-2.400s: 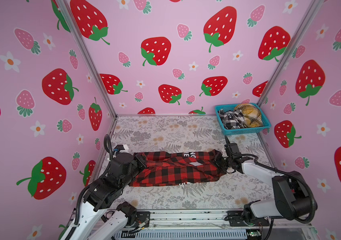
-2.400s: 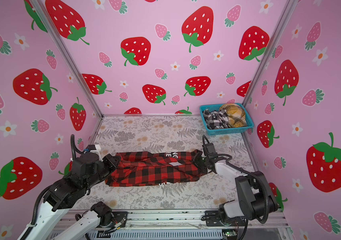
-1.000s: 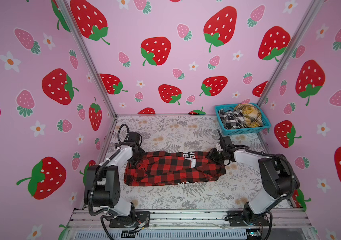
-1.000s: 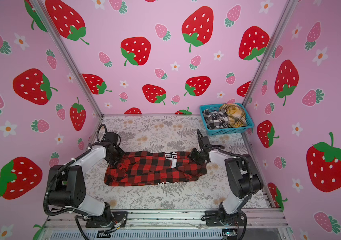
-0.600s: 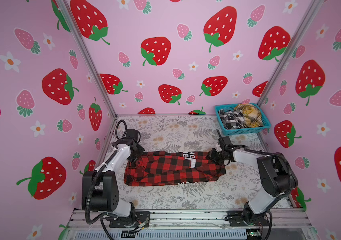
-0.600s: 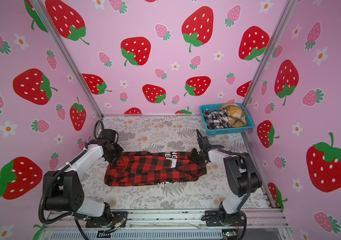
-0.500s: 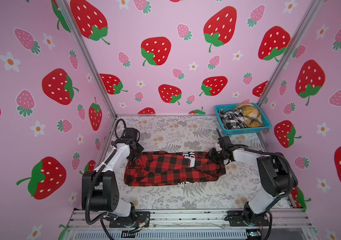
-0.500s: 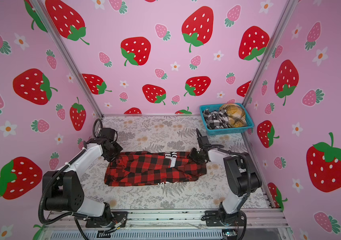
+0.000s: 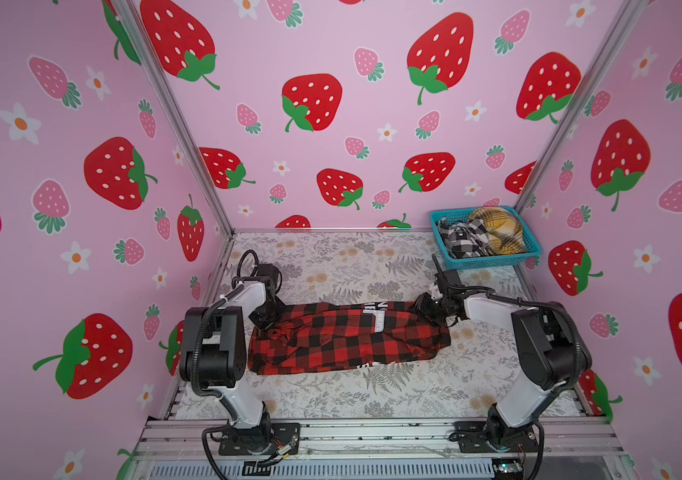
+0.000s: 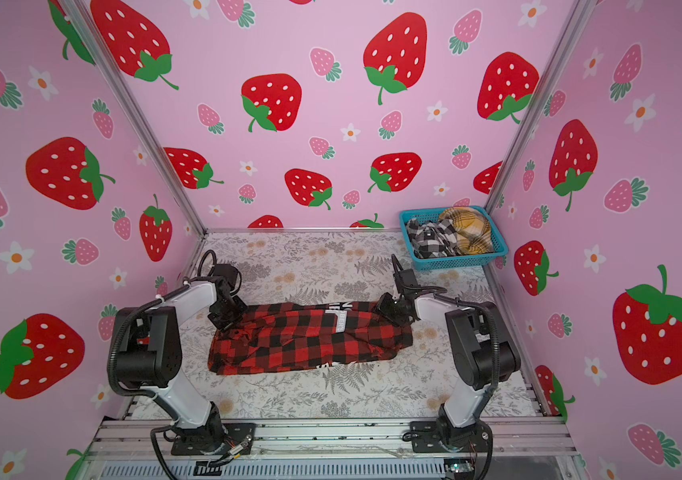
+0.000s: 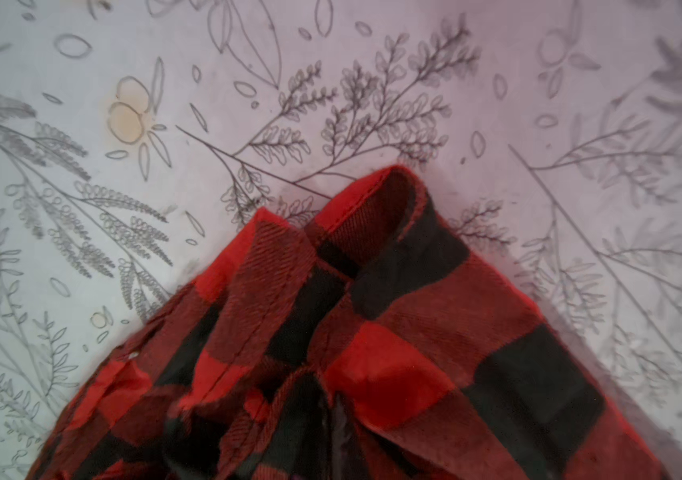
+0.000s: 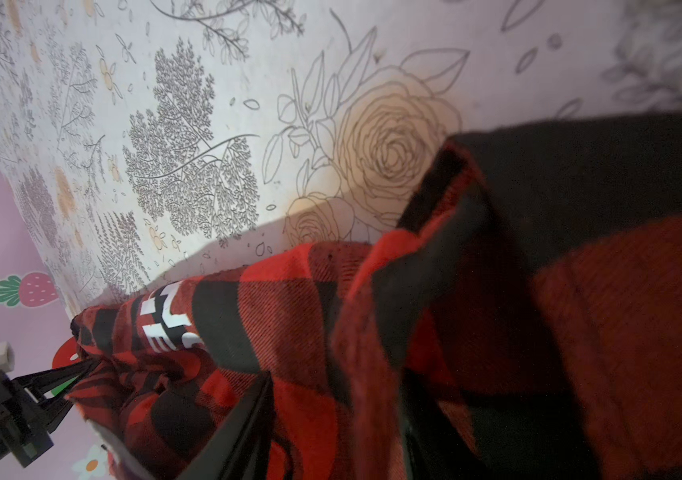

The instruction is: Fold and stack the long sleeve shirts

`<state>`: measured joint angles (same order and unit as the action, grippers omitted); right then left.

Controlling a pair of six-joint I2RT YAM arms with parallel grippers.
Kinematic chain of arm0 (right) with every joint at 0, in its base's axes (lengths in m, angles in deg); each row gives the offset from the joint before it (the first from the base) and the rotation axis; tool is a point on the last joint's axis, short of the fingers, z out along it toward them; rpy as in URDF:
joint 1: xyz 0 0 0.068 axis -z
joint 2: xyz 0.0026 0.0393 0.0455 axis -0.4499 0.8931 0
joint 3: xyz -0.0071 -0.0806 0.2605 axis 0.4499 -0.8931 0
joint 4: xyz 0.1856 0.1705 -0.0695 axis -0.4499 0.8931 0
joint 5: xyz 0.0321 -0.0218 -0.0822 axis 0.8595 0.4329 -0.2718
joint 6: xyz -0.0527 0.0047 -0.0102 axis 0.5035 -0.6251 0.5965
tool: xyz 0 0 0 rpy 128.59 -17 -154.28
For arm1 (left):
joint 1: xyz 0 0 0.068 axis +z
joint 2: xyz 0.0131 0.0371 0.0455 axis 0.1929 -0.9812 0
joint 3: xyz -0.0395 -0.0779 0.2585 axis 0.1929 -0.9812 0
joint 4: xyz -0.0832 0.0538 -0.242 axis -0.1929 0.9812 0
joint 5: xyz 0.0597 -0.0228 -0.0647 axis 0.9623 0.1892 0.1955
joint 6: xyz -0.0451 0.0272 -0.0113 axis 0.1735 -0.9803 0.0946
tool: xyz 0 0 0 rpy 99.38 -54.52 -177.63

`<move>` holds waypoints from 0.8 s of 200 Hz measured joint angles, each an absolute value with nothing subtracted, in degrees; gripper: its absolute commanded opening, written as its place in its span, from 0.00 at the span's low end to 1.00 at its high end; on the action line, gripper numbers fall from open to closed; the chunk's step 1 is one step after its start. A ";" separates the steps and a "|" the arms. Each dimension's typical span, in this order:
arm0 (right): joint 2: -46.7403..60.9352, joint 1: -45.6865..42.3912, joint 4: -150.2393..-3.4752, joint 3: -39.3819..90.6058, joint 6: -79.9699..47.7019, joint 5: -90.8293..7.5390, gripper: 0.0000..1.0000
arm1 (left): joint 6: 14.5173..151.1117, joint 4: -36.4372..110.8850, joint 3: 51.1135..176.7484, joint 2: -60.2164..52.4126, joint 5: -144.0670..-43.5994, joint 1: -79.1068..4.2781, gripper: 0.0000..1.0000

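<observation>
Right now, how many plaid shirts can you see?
3: the red-and-black check shirt lies centrally; the black-and-white check shirt and mustard-yellow plaid shirt in the teal plastic mesh basket. More may lie beneath.

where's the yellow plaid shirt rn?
In both top views the mustard-yellow plaid shirt sits in the teal basket at the far right corner of the table, right of the black-and-white check shirt.

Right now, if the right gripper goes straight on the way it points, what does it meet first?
The red-and-black shirt: its bunched cloth lies directly before the right gripper, probably touching it already.
</observation>
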<state>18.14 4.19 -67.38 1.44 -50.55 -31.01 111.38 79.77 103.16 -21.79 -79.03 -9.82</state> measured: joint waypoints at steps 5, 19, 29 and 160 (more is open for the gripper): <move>18.14 4.19 -67.34 1.61 -50.36 -31.03 0.61 | 111.16 79.55 103.16 -22.29 -79.05 -9.82 0.00; 17.95 4.17 -66.53 2.31 -49.59 -31.67 0.66 | 110.87 79.14 103.29 -22.57 -79.10 -9.82 0.04; 17.14 4.15 -65.20 2.79 -49.02 -33.00 0.70 | 110.52 79.14 103.29 -22.57 -79.10 -9.82 0.22; 0.27 -22.02 -50.12 -1.69 -50.14 -49.30 0.27 | 108.84 80.29 109.13 -17.26 -83.73 -15.18 0.19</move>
